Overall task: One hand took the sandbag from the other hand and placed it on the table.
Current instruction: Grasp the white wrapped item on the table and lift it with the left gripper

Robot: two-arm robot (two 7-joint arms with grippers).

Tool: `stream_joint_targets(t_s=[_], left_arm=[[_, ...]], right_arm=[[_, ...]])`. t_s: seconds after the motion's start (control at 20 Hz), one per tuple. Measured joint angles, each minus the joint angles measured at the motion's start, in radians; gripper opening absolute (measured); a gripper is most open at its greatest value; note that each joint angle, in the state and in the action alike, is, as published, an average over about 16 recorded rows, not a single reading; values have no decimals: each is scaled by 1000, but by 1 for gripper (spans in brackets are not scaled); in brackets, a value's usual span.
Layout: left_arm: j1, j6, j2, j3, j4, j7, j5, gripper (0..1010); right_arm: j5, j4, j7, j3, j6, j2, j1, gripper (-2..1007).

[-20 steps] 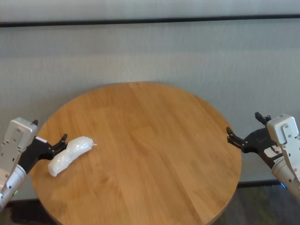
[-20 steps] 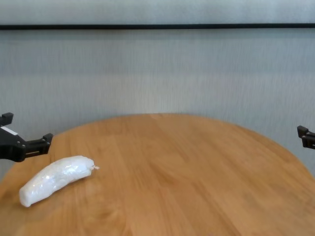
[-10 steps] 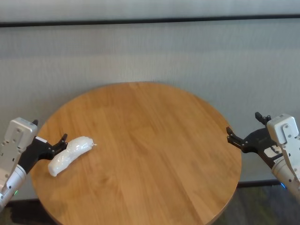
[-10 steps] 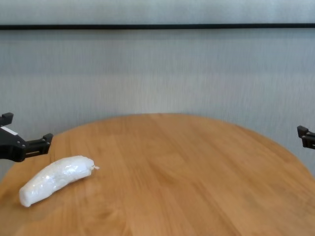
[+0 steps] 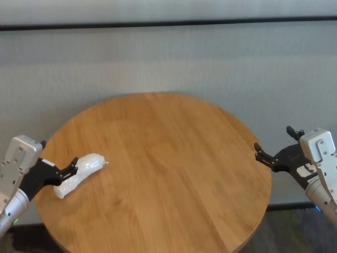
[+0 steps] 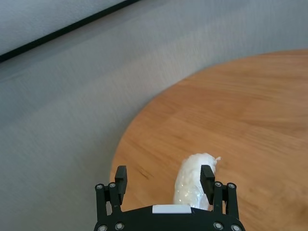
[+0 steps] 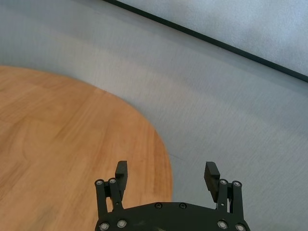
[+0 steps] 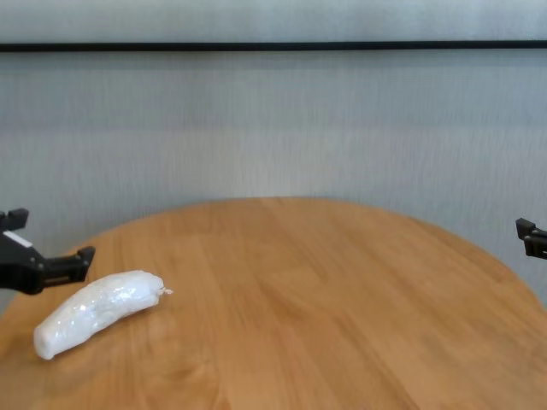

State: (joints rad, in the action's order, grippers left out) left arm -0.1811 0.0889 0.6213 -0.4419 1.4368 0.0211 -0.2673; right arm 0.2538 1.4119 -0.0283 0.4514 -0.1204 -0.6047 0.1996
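The sandbag (image 5: 83,169), white and glossy, lies on the table (image 5: 174,158) near its left edge, twisted tip toward the centre. My left gripper (image 5: 58,152) hangs open just off that edge, one finger over the bag's near side. In the left wrist view the sandbag (image 6: 191,179) sits between the two fingers of the open left gripper (image 6: 163,175), close to the right one. In the chest view the sandbag (image 8: 96,311) rests free on the wood, just right of the left gripper (image 8: 51,236). My right gripper (image 5: 274,141) is open and empty at the table's right edge, as the right wrist view (image 7: 166,171) also shows.
Round wooden tabletop (image 8: 325,307) with a grey wall behind it and a dark stripe (image 5: 168,23) along the far side. The table's rim (image 7: 161,144) curves just ahead of the right gripper.
My left gripper has shifted slightly toward me and closer to the sandbag, one finger now overlapping it. The sandbag and the right arm have not moved.
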Motion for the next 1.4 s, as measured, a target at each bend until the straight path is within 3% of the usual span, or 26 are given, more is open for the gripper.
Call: stream_joint_targets(t_s=[0.6,1.4], left_arm=[[9,-58,19,11,21,92,-9,1002],[-52,-156,23,12,-17,239,-8,1002]], right_arm=[[0,0,0,0,0,0,0,1006],[0,0,0,0,0,0,0,1006]])
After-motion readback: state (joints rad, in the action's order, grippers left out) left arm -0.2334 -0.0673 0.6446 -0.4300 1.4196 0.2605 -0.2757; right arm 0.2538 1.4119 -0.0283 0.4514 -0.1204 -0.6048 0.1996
